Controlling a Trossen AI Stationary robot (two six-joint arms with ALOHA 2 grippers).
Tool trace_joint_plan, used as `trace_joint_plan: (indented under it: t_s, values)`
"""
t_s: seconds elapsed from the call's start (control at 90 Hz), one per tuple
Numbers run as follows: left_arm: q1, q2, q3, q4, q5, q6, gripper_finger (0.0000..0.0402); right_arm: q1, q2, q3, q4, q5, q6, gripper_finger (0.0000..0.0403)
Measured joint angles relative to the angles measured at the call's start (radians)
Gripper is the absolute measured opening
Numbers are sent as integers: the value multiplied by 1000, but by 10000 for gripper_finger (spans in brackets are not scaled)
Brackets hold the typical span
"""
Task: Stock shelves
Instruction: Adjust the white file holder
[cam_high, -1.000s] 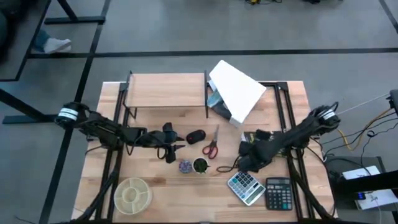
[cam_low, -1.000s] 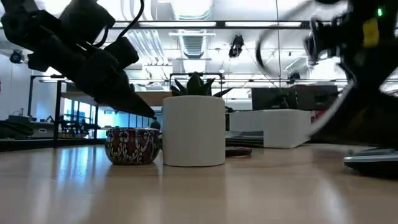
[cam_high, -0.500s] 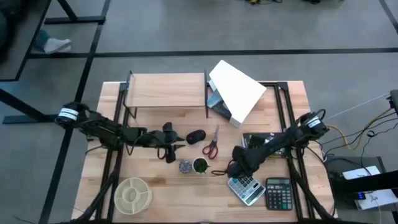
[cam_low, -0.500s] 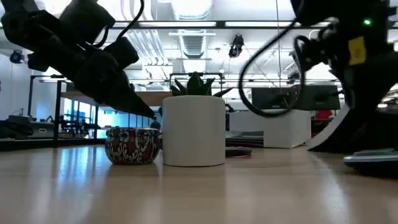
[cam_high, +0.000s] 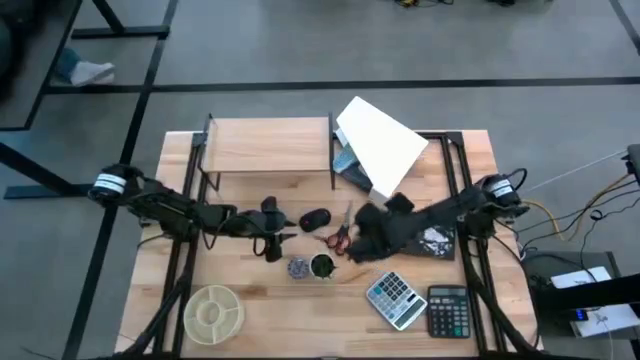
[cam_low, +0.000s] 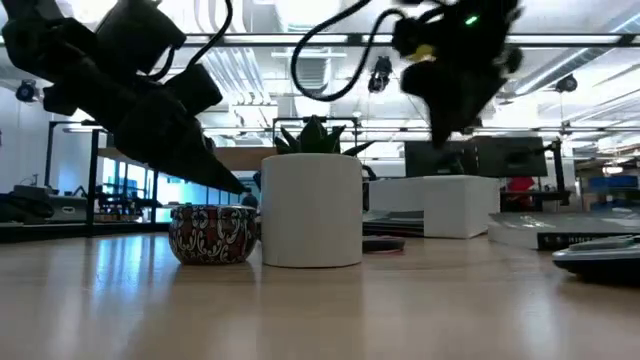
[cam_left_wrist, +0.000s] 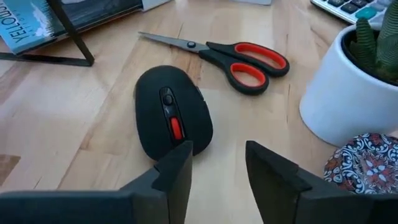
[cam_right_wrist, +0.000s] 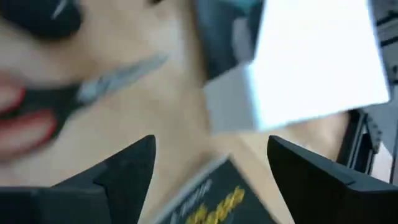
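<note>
Black mouse (cam_left_wrist: 172, 119) with red wheel, red-handled scissors (cam_left_wrist: 231, 60), white pot (cam_left_wrist: 350, 93), a seemingly floral-patterned bowl (cam_left_wrist: 367, 172).

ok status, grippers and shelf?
Left gripper open, by the mouse. Right gripper open, empty, near scissors. Shelf bare.

The shelf (cam_high: 268, 145) stands upright at the table's (cam_high: 250, 300) far-left edge: a light-wood rectangular top board on thin black metal legs, its top bare, the white file holder (cam_high: 380, 145) just beside it.
</note>
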Motion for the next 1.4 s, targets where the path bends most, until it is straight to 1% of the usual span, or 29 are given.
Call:
trace_joint_plan:
  t_s: [0.122,0.289,0.4,0.533,0.678,0.789,0.889,0.989,1.089,1.222,1.4]
  values:
    - [0,0,0,-1,0,0,143,-94,0,-25,118,70,-113,273]
    - [0,0,0,-3,0,0,149,-209,0,-62,276,124,-228,257]
    - [0,0,0,-3,0,0,151,-277,0,-98,361,124,-302,248]
    - [0,0,0,-3,0,0,147,-327,0,-145,419,118,-327,239]
    - [0,0,0,-3,0,0,140,-336,0,-194,475,116,-345,236]
    - [0,0,0,-3,0,0,135,-335,0,-229,529,98,-368,243]
    - [0,0,0,-3,0,0,132,-337,0,-249,540,110,-369,250]
    - [0,0,0,-3,0,0,130,-351,0,-270,540,142,-357,250]
    - [0,0,0,-2,0,0,131,-366,0,-285,541,172,-357,238]
    - [0,0,0,0,0,0,137,-378,0,-320,543,200,-384,210]
    - [0,0,0,-2,0,0,146,-364,0,-342,530,258,-498,183]
